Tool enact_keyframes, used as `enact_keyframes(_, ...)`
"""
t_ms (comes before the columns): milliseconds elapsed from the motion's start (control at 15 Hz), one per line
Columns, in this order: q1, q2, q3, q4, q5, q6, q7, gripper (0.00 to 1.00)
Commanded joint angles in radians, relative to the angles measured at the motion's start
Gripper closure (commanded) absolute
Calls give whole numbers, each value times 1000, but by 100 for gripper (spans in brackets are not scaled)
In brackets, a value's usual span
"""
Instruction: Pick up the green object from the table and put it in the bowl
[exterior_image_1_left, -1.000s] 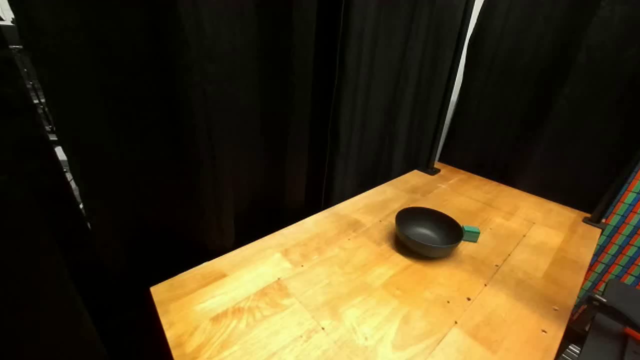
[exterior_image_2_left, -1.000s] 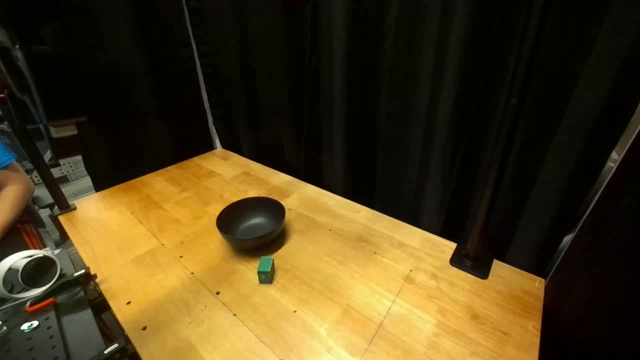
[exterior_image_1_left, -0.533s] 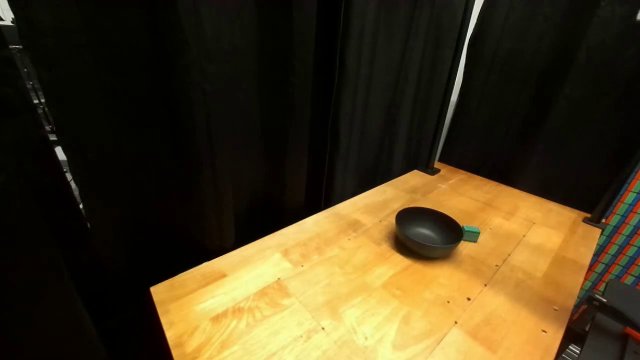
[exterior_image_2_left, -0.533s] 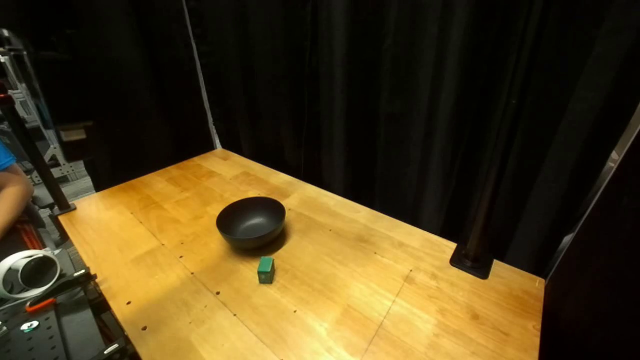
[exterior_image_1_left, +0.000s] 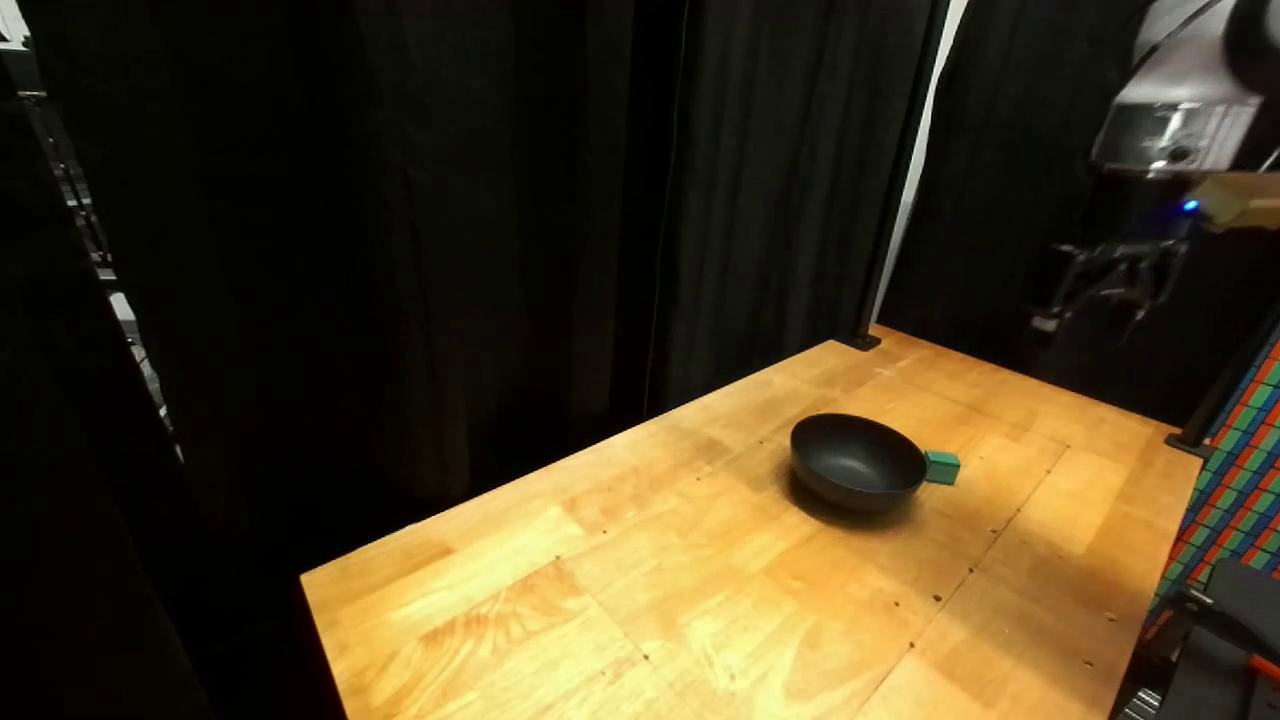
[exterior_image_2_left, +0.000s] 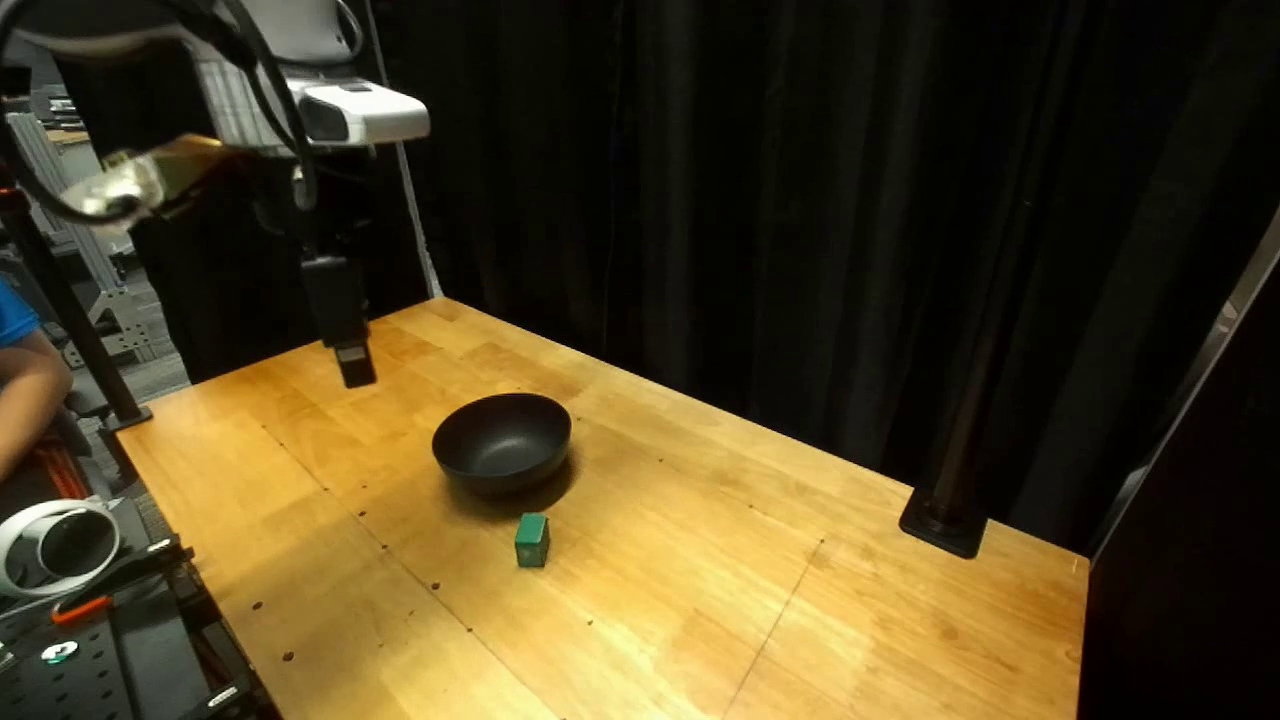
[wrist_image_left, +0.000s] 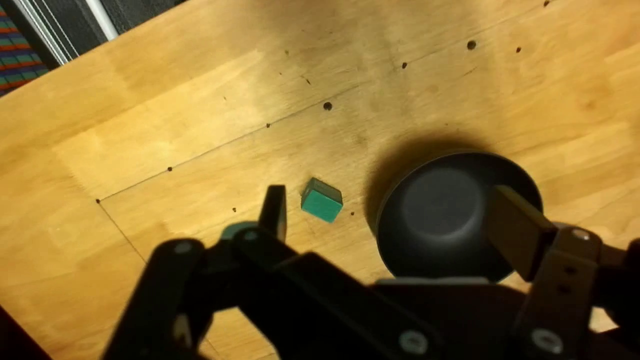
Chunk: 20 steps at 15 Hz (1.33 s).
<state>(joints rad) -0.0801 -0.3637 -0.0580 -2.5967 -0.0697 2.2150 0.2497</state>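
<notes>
The green object, a small block, rests on the wooden surface, just beside the black bowl; the wrist view shows a gap between the two. The bowl stands upright, its opening facing up. The fingers are spread wide and hang above the surface, well apart from the green object in both exterior views. In the wrist view, the green object appears between the fingers, and one finger overlaps the bowl.
</notes>
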Motion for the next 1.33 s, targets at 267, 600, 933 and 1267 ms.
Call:
enact_keyframes(267, -70, 392, 20, 147, -103, 195, 333, 0)
enact_keyframes(600, -59, 578, -60, 257, -40, 247, 280, 0)
enact_keyframes(933, -64, 714, -69, 339, 137, 297, 207, 0)
enact_keyframes(1267, -60, 804, -76, 398, 231, 289, 174, 0)
